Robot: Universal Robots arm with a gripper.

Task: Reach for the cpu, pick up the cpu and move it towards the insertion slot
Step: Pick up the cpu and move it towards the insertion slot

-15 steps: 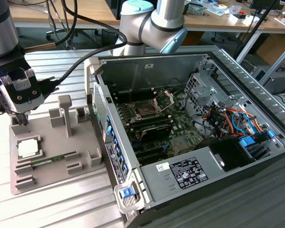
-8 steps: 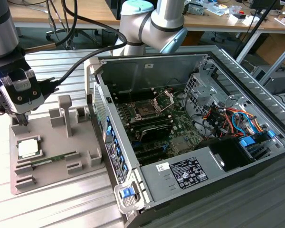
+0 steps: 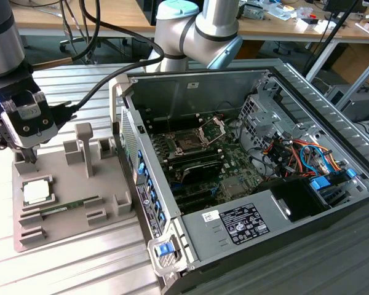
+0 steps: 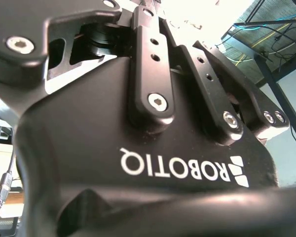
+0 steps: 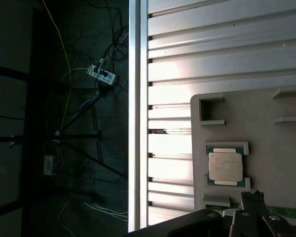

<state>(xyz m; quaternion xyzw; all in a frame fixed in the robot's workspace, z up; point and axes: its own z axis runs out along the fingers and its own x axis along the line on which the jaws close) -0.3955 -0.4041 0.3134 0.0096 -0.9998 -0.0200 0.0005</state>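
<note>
The cpu (image 3: 35, 192) near the tool (image 3: 26, 158)

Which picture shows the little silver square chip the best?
The first wrist view: the cpu lies face-up in its gray holder, edges plain. The exterior view shows it small, at the exterior view's left, near the gripper. The second wrist view faces the gripper's black body.

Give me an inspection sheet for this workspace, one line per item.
Surface: slatted metal table, grey tray on it.
Job's things: cpu lying in its tray nest, not held; slot inside the open case.
Clutter: memory stick on the tray.
Grippers: gripper over the tray, near the cpu, apart from it.
Cables: black cables off the wrist; coloured wires in the case.
Surroundings: desks behind.
</note>
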